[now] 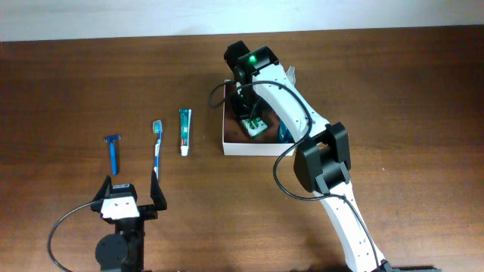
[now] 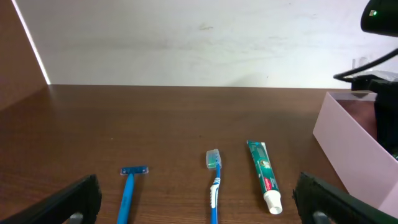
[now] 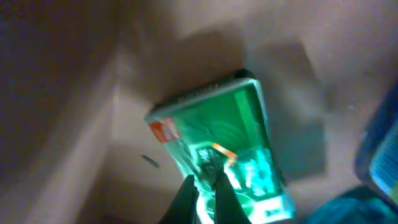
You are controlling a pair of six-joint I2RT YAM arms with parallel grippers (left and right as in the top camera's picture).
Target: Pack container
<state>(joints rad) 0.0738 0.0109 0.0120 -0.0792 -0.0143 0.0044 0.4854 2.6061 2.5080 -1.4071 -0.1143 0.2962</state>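
A flat green packet (image 3: 217, 130) is packed in the white-walled square container (image 1: 249, 149) beneath the clenched right gripper (image 3: 205, 186), while the blue razor (image 1: 113, 151), toothbrush (image 1: 157, 147) and toothpaste tube (image 1: 184, 131) are left before the gaping left gripper (image 1: 130, 187).

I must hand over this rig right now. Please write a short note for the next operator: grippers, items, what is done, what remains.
Left gripper: open, empty, near the razor and toothbrush.
Right gripper: shut, down inside the container, tips at a green packet; grip unclear.
Done: green packet and a blue item are in the container.
Left to do: razor, toothbrush and toothpaste lie on the table, outside the container.
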